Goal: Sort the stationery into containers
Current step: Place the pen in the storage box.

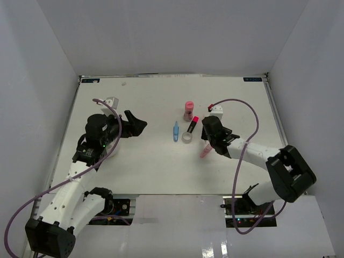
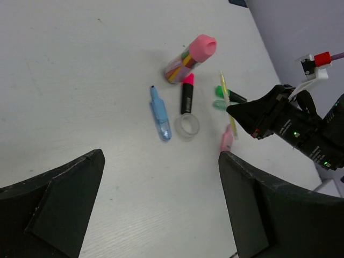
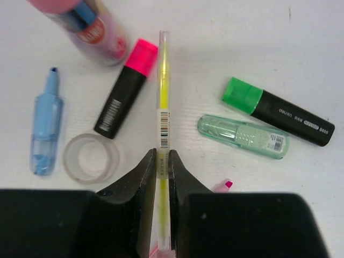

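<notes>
The right claw (image 3: 161,157) is pinched tight on a thin yellow pen (image 3: 162,80). A pink highlighter (image 2: 226,141) lies just near of its tips. A little farther, the tape roll (image 3: 90,158) and blue pen (image 3: 45,131) lie left of it. A pink-capped marker (image 3: 123,88) touches the roll, and two green highlighters (image 3: 279,113) lie to the right. The left claw (image 2: 161,155) gapes wide and holds nothing, well left of the pile. Farthest is the pink-lidded cylinder (image 2: 191,56).

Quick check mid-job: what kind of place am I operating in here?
Probably a lab test cell, not an office: plain grey wall panels box in a white table, with loose stationery laid out.
</notes>
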